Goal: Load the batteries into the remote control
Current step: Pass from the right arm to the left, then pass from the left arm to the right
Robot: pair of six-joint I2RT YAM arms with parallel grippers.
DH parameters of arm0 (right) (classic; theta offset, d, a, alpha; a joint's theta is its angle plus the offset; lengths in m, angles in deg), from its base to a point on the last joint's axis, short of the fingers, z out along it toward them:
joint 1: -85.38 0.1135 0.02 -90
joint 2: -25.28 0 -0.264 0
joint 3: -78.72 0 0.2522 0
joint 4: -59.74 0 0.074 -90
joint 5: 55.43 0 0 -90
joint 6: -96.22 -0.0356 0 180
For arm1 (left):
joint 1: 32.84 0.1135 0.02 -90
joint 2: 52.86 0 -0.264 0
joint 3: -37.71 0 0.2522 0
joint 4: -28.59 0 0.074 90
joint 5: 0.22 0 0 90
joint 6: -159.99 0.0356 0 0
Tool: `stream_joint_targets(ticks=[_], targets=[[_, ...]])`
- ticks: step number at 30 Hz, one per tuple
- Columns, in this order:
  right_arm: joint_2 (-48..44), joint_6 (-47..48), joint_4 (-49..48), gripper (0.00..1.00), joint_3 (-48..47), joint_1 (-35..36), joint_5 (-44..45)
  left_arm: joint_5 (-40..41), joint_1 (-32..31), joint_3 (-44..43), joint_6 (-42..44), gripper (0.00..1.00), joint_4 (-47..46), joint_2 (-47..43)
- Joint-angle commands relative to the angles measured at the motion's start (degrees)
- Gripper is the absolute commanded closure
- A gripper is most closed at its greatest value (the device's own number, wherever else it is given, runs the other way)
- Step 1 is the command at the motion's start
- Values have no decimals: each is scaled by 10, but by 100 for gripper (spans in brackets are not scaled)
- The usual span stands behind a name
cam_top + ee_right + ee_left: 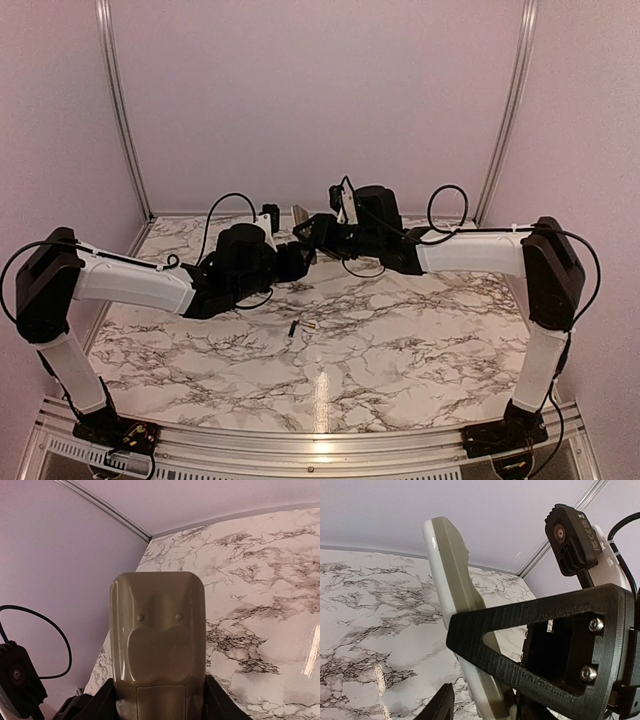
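The remote control [299, 214] is held up in the air at the back middle, between both arms. My right gripper [318, 228] is shut on it: in the right wrist view its fingers [107, 700] press both sides of the remote's grey-tan back [157, 625]. My left gripper [293, 258] sits around the lower end. In the left wrist view the remote [455, 575] shows edge-on, with a gap to one of my fingers; the other finger's tip shows just right of the remote. Two small batteries [292, 327] lie on the table.
The marble table [400, 340] has purple walls at the back and both sides. The right gripper's black finger [530, 620] and its wrist camera [570, 535] fill the right of the left wrist view.
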Motion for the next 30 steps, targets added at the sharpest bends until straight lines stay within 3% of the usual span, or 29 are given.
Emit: stream_joint_targets(ticks=[1,8,12,18,26,30], targets=[[-31,-13,-26,86,4,9,-7,33,4,-16,-8,61,-7,13],[-47,-1,-29,66,15,9,-7,30,8,-1,-20,80,-7,-3],[-58,10,-26,33,20,7,-5,8,14,17,-20,91,-12,-27],[-99,50,-41,4,56,-13,-29,-51,24,48,-6,100,-34,-67],[-215,198,-67,1,135,-33,-57,-171,29,82,31,100,-49,-128],[-304,263,-134,1,216,-48,-99,-254,31,101,44,100,-75,-157]])
